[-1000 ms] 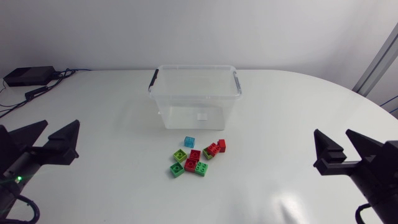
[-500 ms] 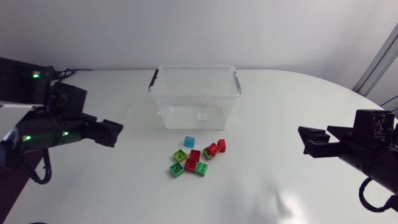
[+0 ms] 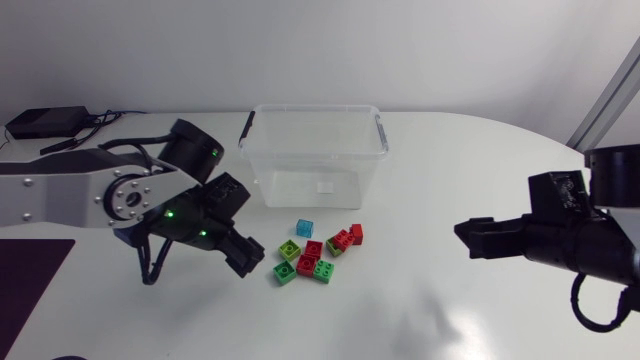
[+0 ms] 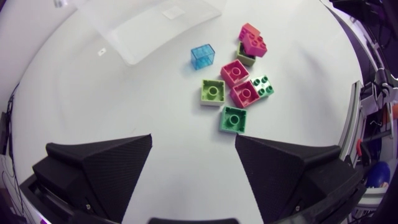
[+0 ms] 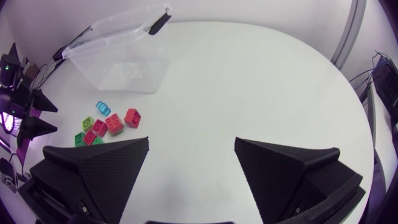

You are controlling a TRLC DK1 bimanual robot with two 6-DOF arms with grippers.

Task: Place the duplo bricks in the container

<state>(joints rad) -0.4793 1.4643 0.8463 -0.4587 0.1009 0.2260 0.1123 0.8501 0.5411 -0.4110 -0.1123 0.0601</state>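
A clear plastic container (image 3: 312,150) with black handle clips stands open at the back middle of the white table. In front of it lies a cluster of duplo bricks (image 3: 315,255): red, green and lime ones, with a translucent blue brick (image 3: 304,228) nearest the container. My left gripper (image 3: 252,256) is open just left of the cluster. In the left wrist view the green brick (image 4: 233,119) and lime brick (image 4: 212,91) lie just ahead of my left gripper's (image 4: 194,155) spread fingers. My right gripper (image 3: 468,238) is open, well to the right of the bricks.
A black box with cables (image 3: 45,122) sits at the table's back left corner. In the right wrist view the container (image 5: 121,53) and the bricks (image 5: 102,127) are off to the left, with bare white tabletop straight ahead of my right gripper (image 5: 191,155).
Both arms have come in from the side edges. The left gripper has swung down next to the brick cluster; the right gripper has turned toward the middle. The bricks have not moved.
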